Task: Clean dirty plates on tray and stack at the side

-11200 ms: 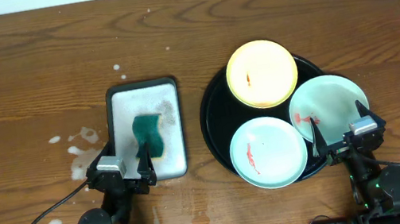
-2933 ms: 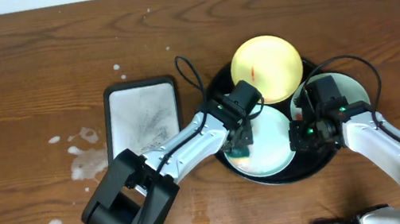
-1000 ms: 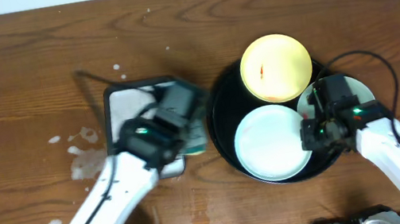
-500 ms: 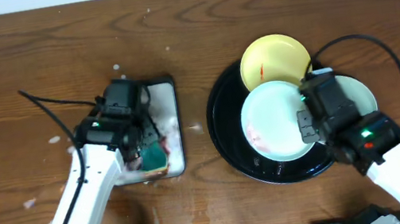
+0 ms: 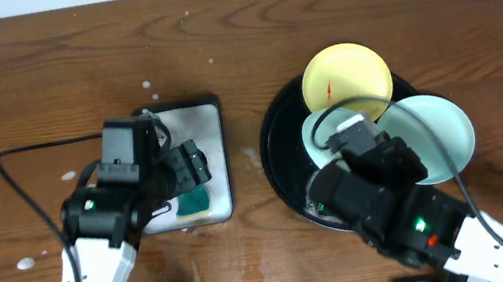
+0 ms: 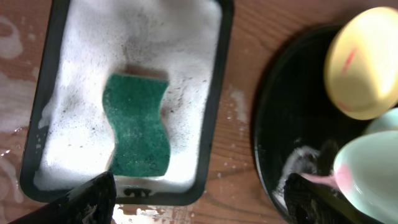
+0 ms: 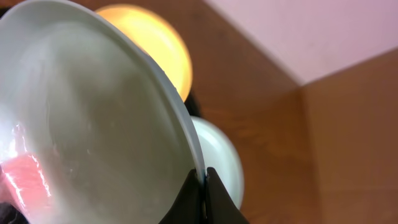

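My right gripper [image 7: 204,180] is shut on the rim of a pale mint plate [image 7: 93,124], held tilted above the round black tray [image 5: 279,157]. A watery pink smear shows near the plate's lower edge. From overhead, the arm hides most of that plate [image 5: 316,134]. The yellow plate [image 5: 347,82] lies on the tray with a red smear on it. A second mint plate [image 5: 438,137] rests at the tray's right rim. My left gripper [image 6: 202,202] hangs open above the soapy tray [image 6: 214,124], with the green sponge [image 6: 137,124] lying loose in the foam.
Foam splashes [image 5: 68,176] dot the wood left of the soapy tray [image 5: 224,145]. The left arm's cable [image 5: 30,151] loops over the table at the left. Bare wood-grain tabletop runs along the back and right of the black tray.
My left gripper has opened and left the sponge in the soapy tray. The right gripper has lifted and tilted the mint plate off the black tray.
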You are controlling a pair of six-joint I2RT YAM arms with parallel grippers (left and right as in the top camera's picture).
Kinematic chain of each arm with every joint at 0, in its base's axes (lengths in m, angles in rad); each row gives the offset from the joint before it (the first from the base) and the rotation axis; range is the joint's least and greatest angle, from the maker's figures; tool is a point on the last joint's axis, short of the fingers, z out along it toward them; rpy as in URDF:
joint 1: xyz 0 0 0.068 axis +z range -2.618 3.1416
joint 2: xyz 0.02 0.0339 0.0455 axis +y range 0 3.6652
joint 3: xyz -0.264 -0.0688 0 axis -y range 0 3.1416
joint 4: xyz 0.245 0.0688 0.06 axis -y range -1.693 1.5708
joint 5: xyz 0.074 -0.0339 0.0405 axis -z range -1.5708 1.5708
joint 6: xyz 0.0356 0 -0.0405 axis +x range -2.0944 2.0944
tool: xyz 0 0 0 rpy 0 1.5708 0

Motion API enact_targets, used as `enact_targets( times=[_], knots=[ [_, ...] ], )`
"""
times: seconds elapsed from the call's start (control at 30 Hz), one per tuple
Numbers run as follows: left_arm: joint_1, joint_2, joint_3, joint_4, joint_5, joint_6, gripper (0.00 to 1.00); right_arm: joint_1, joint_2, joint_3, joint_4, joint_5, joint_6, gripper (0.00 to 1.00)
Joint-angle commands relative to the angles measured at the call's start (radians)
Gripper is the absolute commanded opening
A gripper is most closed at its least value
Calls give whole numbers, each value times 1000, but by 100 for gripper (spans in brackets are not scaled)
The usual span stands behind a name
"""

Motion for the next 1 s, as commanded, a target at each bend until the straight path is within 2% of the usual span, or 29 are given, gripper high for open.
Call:
enact_targets(
  times=[0.0, 0.17, 0.5, 0.97],
  knots=[
    [4, -24, 21, -3, 18, 16, 87, 77, -5, 27, 6, 233, -37, 1],
    [4, -19, 21, -3, 18, 16, 87, 126, -6, 28, 56, 235, -127, 1],
    [4, -15, 21, -10, 18, 16, 87, 131, -6, 42, 172, 235, -266, 1],
    [4, -14, 21, -10, 18, 16, 88, 131, -5, 42, 174, 235, -275, 1]
  ],
)
